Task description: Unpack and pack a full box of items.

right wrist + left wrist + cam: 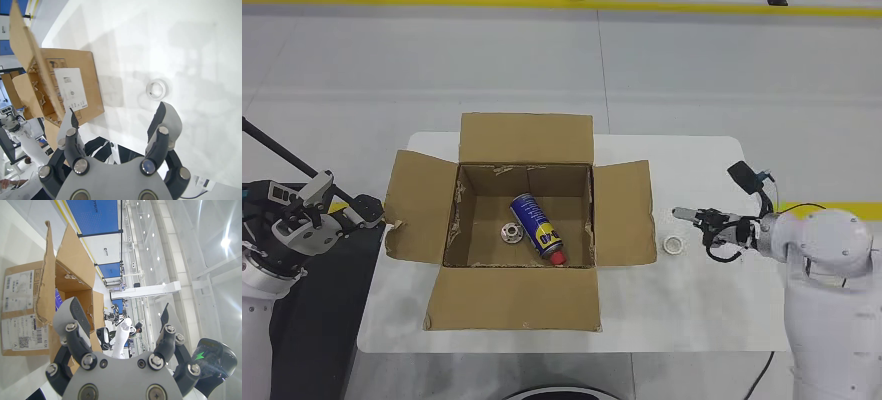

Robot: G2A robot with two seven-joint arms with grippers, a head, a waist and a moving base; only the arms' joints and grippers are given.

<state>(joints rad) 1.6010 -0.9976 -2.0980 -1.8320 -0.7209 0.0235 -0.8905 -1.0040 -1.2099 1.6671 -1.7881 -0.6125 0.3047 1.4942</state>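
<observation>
Step, as I judge it: unpacking, partway. The open brown cardboard box [512,298] sits mid white table [692,310], all four flaps folded out.

- Inside the box: a blue spray can with a red cap [537,228] lying on its side on the floor, and a small grey metal flanged ring [510,233] just beside it, toward my left wall of the box.
- Outside the box: a small whitish metal ring [157,89] lying flat on the table, just past the box's right flap.
- My right gripper [115,108]: fingers spread wide, holding nothing, low over the table beyond the right flap, with the whitish ring just ahead of its tips and not touching.
- My left gripper [121,303]: also wide open and empty, off the box's left flap, near its torn edge.

One item out, two to go. It could equally be the start of repacking; these views don't settle it.

Next move, if unpacking: go over the box wall and down. The can lies slantwise, so the jaws should turn to span its body. The flanged ring is low and close by, so it will need a careful pinch
</observation>
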